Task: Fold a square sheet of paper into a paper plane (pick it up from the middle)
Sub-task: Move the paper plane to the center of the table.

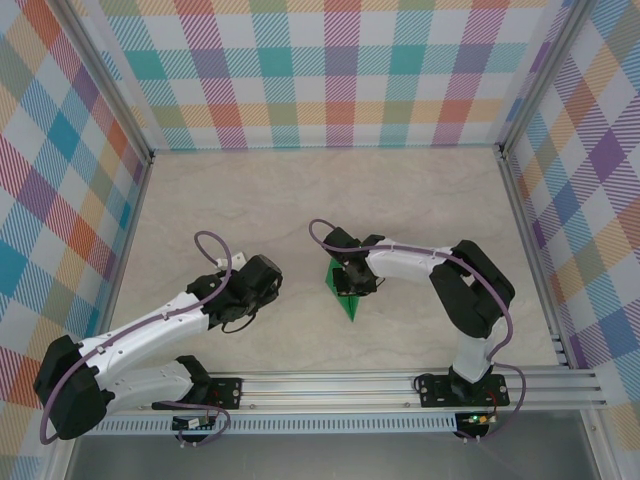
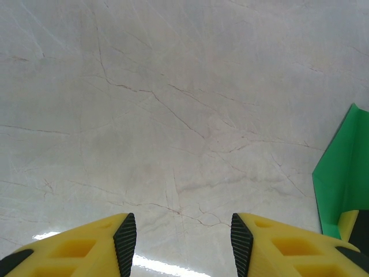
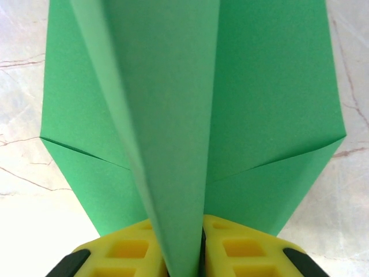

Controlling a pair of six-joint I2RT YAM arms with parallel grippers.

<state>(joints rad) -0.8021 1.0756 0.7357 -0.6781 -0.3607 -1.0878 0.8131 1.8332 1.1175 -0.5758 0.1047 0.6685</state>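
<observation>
1. The paper plane (image 1: pixel 347 300) is bright green, unmarked paper folded to a narrow dart; in the right wrist view (image 3: pixel 173 115) a raised centre fold runs down the middle, with a flat wing on each side and a slanting crease across each wing.
2. It sits near the middle of the table (image 1: pixel 400 200), toward the right arm; its point faces the near edge.
3. The right claw (image 1: pixel 352 278) is clamped on the plane; up close (image 3: pixel 184 231) its yellow fingers (image 3: pixel 242 248) press on either side of the centre fold.
4. The left claw (image 1: pixel 258 282) is well to the plane's left; its jaws stand apart with nothing between them (image 2: pixel 183 236), over bare table.
5. The table is pale, marble-patterned stone with thin brown veins; plaid walls (image 1: pixel 330 70) in pastel colours close it in on three sides; a metal rail (image 1: pixel 330 385) carries both arm bases at the near edge.
6. The top view gives the plane's outline and both arms; the right wrist view gives the creases; the left wrist view catches one green edge (image 2: pixel 346 173) at its right side.
</observation>
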